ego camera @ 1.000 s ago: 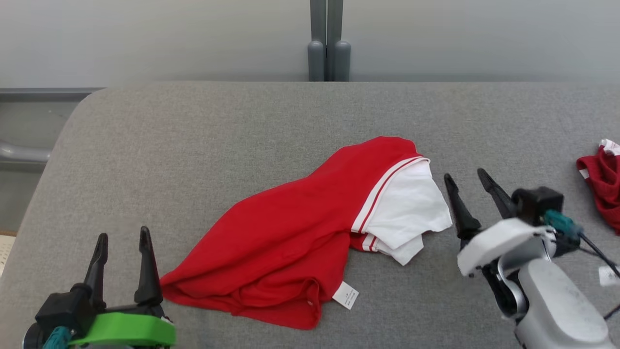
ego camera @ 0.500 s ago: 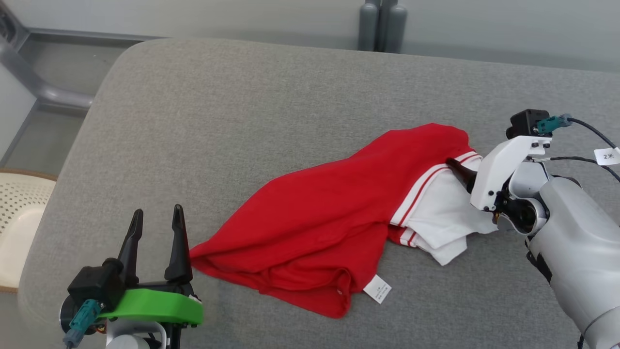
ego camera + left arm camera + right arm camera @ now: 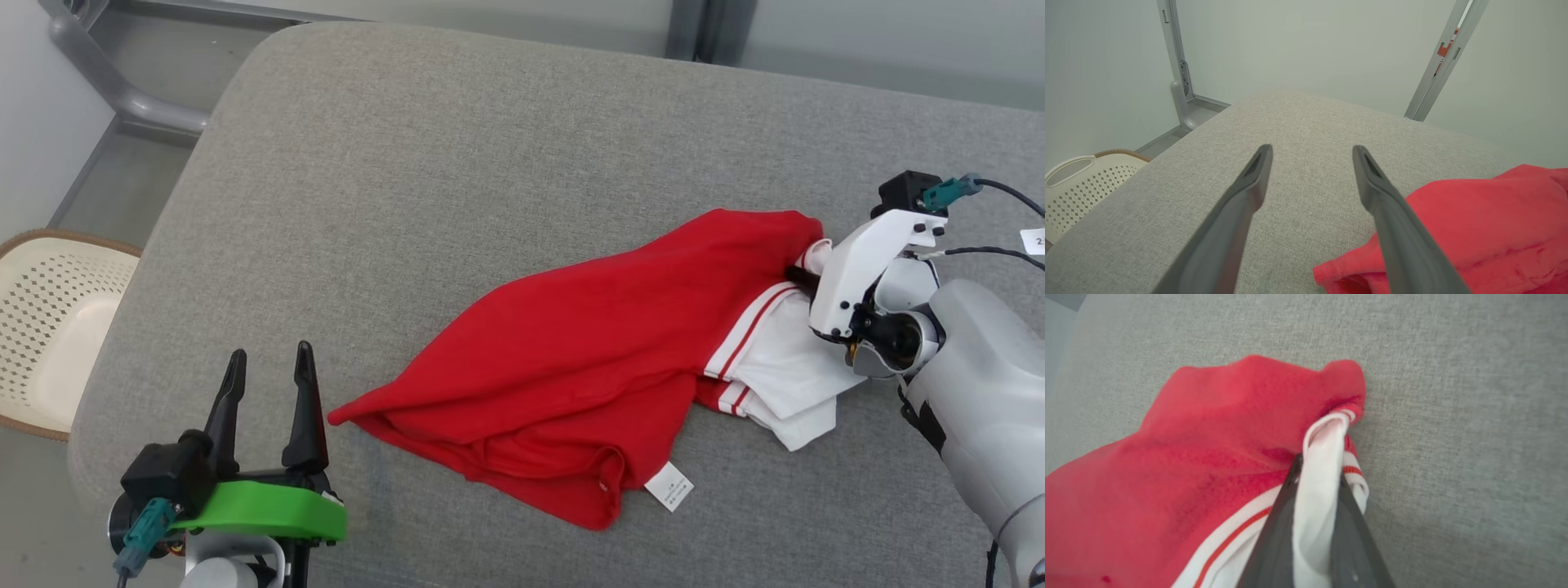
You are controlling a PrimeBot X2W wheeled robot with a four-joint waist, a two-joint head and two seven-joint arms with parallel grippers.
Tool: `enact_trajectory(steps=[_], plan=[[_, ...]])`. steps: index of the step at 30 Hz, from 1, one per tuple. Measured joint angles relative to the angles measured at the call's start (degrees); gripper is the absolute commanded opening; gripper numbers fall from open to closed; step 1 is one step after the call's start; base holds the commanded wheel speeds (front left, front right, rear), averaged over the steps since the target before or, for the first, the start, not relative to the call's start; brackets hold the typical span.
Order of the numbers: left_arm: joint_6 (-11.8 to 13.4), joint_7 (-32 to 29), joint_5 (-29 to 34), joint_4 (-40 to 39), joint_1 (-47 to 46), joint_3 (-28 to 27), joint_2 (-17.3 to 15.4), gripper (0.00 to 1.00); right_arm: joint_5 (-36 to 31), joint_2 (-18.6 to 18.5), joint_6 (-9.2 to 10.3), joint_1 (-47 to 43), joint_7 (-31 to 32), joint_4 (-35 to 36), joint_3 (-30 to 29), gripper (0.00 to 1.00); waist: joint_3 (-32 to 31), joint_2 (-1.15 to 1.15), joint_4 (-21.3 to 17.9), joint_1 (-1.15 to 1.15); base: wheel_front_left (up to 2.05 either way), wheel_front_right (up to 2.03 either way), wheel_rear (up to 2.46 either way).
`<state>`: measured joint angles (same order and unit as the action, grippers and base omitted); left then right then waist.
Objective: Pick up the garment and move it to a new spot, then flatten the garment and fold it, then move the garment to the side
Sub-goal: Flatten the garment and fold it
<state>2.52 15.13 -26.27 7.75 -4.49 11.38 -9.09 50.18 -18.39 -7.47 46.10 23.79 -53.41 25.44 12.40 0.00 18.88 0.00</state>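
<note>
Garment [image 3: 571, 359] red, white striped sleeve, crumpled; right end effector [image 3: 1319, 469] pinching white fold; left end effector [image 3: 270, 355] spread, empty.

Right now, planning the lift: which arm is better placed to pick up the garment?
Right. The right gripper is shut on the garment at its white-trimmed edge; the left gripper stands open beside the opposite red corner, holding nothing.

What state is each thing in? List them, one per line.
garment: crumpled and unfolded on the grey cushion, white-trimmed edge pinched.
right claw: shut on the garment's edge.
left claw: open, empty, near the garment's red corner.
basket: upright beside the cushion.
</note>
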Motion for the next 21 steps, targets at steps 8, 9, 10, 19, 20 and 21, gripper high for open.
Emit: enact_trajectory(steps=[8, 9, 10, 19, 20, 21], plan=[[-0.85, 0.00, 1.26, -0.47, -0.01, -0.55, -0.38, 1.00, -0.44, -1.68, -0.02, 4.83, -11.31, -1.00, 1.16, 0.00, -0.87, 0.00, -3.31, 0.00, 0.00, 0.00, 0.00], [-0.98, 0.00, 1.35, -0.57, -0.02, -0.52, -0.44, 1.00, -0.35, -2.23, -0.02, 5.68, -12.57, -1.80, 0.81, 0.00, -0.80, 0.00, -3.89, 0.00, 0.00, 0.00, 0.00], [-1.00, 0.00, 1.38, -0.67, -0.09, -0.47, -0.52, 1.00, -0.26, -2.70, -0.02, 6.27, -13.45, -2.60, 0.42, 0.00, -0.69, 0.00, -4.37, 0.00, 0.00, 0.00, 0.00], [-1.29, 0.01, 1.99, -1.00, -2.19, -0.27, -0.78, 1.00, 2.43, -6.33, -0.02, 9.33, -18.62, -10.96, -3.15, 0.00, 2.18, 0.00, -9.21, 0.00, 0.00, 0.00, 0.00], [-1.33, 0.00, 1.99, -0.96, -2.40, -0.26, -0.78, 1.00, 2.69, -6.58, -0.02, 9.32, -19.06, -11.81, -3.48, 0.00, 2.39, 0.00, -9.71, 0.00, 0.00, 0.00, 0.00], [-1.40, 0.00, 2.00, -0.81, -2.58, -0.29, -0.80, 1.00, 2.66, -6.88, -0.02, 9.31, -19.69, -12.85, -3.56, 0.00, 2.59, 0.00, -10.35, 0.00, 0.00, 0.00, 0.00]])
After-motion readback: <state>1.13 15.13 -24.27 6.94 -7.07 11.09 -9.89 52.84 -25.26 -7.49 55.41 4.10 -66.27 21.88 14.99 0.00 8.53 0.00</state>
